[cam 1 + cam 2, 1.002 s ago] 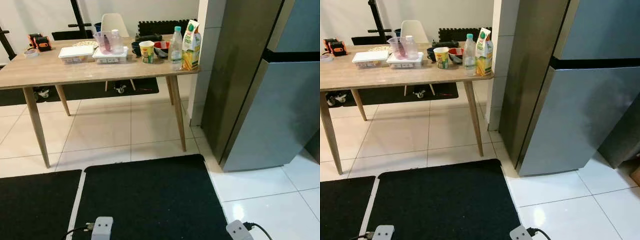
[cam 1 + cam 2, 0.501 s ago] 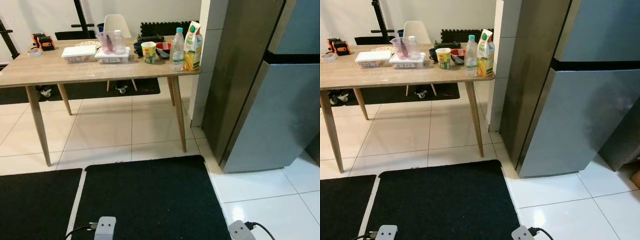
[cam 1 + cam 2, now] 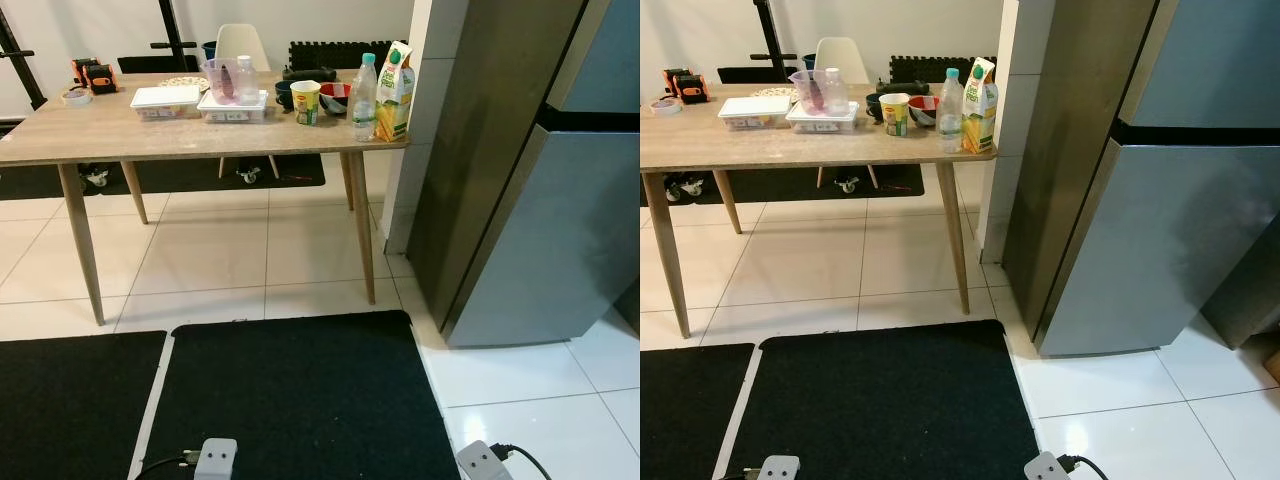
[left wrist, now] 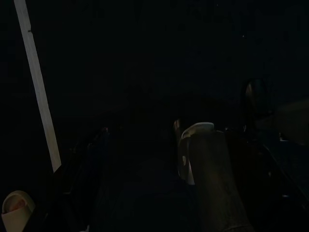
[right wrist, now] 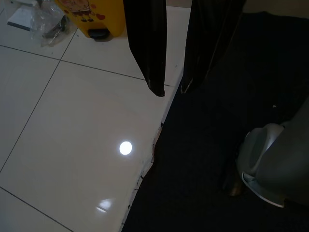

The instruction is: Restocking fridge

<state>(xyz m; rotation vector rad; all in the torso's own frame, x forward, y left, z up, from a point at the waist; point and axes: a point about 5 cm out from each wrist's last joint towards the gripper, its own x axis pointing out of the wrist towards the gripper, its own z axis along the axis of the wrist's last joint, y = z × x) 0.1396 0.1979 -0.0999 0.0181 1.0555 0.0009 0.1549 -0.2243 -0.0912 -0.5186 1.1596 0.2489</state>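
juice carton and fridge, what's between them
In the right eye view, a white tiled wall column stands between the juice carton and the fridge.

You cannot see the top of the fridge point(image 3: 560, 230), because the upper edge and the right edge of the head view cut it off, and the far left end of the wooden table point(image 3: 120, 130) is cut too. On that table the label of the juice carton point(image 3: 394, 92) and of the yellow cup point(image 3: 306, 102) is too small to read, and the dark bowls point(image 3: 330, 97) behind the cup and the water bottle point(image 3: 364, 98) are partly covered by them. Your left wrist view is almost black, so you can make out only a pale strip point(image 4: 37, 92) and two pale rounded shapes point(image 4: 193, 145), and in the right wrist view the yellow object point(image 5: 94, 17) is cut by the picture's edge.
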